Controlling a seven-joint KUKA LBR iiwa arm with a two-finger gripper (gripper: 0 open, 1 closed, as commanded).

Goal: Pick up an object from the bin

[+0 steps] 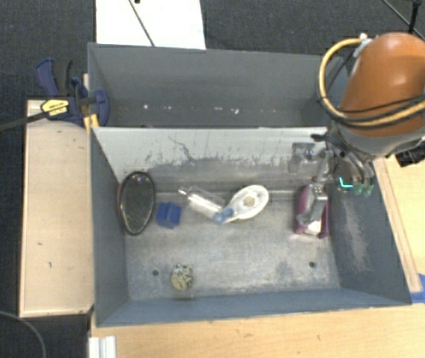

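Hanging at the right end of the grey metal bin (197, 88), the claw (319, 200) stood over a small purple-and-white plastic object (303, 209) lying on the bin floor close to the right wall. How far the claw was open could not be told, as its lower end merged with the object and covered part of its outline. The object was probably light, rigid and smooth, and a hold across its narrow middle seemed soundest. Leftward lay a white oval plastic piece (248, 201), a blue block (168, 215) and a dark oval disc (136, 202).
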